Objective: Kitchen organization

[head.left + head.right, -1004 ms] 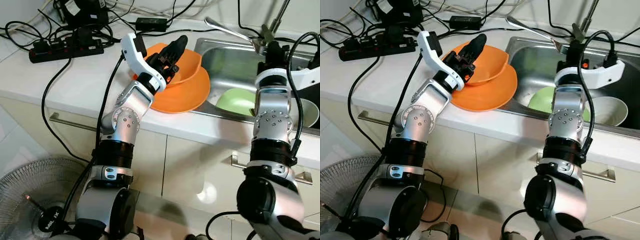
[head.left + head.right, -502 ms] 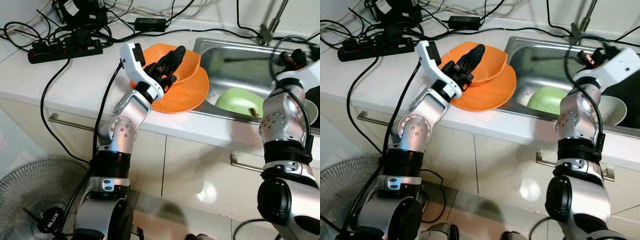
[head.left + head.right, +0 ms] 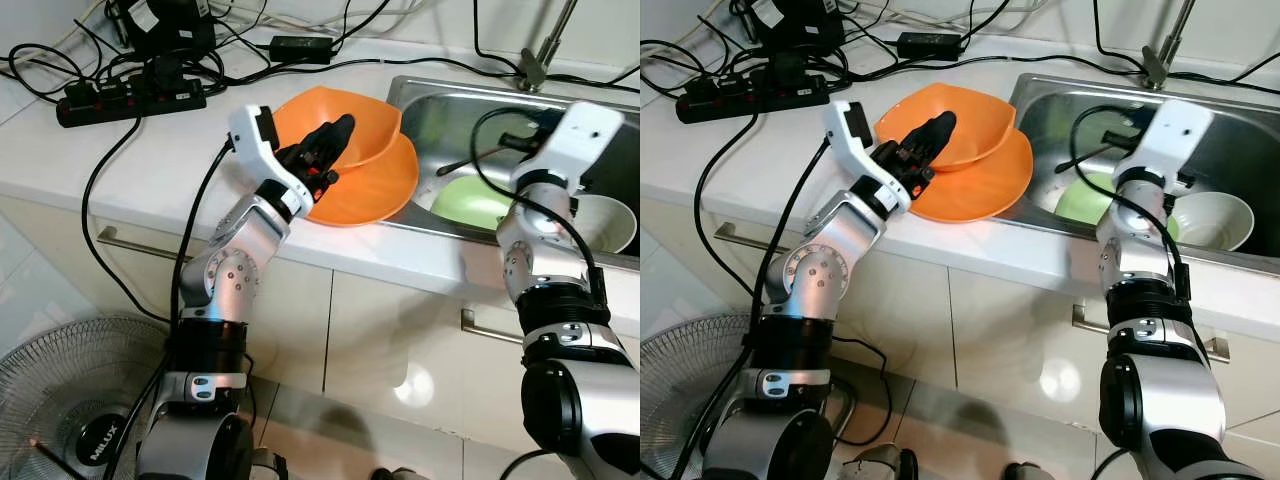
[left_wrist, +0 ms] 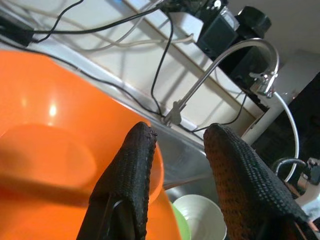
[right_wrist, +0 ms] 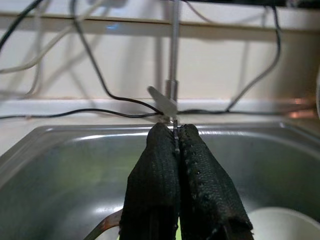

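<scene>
1. Left eye view: the left gripper (image 3: 335, 135) reaches over the near rim of an orange bowl (image 3: 360, 125). The bowl sits on an orange plate (image 3: 375, 190) on the white counter (image 3: 150, 150), just left of the steel sink (image 3: 450, 115). Its fingers hover over the bowl. The right gripper (image 3: 480, 160) hangs over the sink with a spoon (image 3: 455, 166) in its tips; the spoon's long axis runs roughly level, its free end pointing toward the orange dishes. A green bowl (image 3: 475, 200) and a white bowl (image 3: 610, 222) lie in the basin.

2. Right eye view: the same layout. A black power strip (image 3: 750, 95) with tangled cables lies at the back of the counter. The faucet base (image 3: 1157, 70) stands behind the sink.

3. Left wrist view: the two black fingers (image 4: 130, 180) stand apart, with the orange bowl's rim beyond the left one. The white bowl (image 4: 200, 215) lies beyond, low in the sink.

4. Right wrist view: the fingers (image 5: 157, 200) are pressed together on a thin metal piece, the spoon's handle showing at their tips. The spoon's other end (image 5: 102, 227) emerges beside them over the basin.
</scene>
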You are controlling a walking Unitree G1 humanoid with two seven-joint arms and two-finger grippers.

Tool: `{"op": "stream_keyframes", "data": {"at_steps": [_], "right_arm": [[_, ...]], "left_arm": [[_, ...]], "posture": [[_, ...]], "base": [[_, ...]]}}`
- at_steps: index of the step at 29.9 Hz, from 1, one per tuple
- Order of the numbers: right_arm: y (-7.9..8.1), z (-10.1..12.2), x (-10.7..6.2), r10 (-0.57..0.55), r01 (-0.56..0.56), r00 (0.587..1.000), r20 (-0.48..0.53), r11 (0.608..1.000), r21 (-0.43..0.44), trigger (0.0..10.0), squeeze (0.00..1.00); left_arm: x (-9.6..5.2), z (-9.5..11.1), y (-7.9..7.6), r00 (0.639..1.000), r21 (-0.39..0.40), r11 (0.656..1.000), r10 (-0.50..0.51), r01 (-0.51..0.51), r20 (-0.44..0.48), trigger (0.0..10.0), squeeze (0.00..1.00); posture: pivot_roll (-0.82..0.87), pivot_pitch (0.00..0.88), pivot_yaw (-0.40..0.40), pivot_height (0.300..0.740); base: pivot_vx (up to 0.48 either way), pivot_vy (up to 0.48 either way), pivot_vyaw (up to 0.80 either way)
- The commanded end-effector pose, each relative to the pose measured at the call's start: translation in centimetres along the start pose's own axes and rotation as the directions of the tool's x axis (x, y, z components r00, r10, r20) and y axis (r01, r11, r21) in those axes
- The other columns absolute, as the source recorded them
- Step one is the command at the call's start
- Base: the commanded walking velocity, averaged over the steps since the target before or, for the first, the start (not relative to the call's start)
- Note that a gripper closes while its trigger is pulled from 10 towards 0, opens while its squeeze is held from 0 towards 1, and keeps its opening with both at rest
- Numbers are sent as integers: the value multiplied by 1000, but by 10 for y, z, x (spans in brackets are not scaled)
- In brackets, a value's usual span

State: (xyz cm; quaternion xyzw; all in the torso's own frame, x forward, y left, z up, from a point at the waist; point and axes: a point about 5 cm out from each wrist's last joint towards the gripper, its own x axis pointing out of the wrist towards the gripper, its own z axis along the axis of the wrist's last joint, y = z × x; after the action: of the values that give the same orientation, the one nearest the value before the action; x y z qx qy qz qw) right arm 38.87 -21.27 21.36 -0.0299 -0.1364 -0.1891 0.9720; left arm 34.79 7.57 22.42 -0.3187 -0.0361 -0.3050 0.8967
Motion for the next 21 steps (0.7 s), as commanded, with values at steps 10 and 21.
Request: {"op": "stream_keyframes", "data": {"at_steps": [10, 21], "right_arm": [[21, -24, -13, 126, -132, 990, -66, 987, -92, 10000, 0], [27, -34, -19, 162, -172, 981, -108, 981, -86, 10000, 639]], "left_arm": [[-5, -2, -4, 1000, 43, 999, 8, -7, -29, 10000, 0], [-7, -6, -7, 999, 34, 999, 10, -8, -42, 10000, 0]], "posture": [[130, 49, 38, 740], [129, 55, 37, 740]], "base": [[0, 0, 0], [0, 0, 0]]}}
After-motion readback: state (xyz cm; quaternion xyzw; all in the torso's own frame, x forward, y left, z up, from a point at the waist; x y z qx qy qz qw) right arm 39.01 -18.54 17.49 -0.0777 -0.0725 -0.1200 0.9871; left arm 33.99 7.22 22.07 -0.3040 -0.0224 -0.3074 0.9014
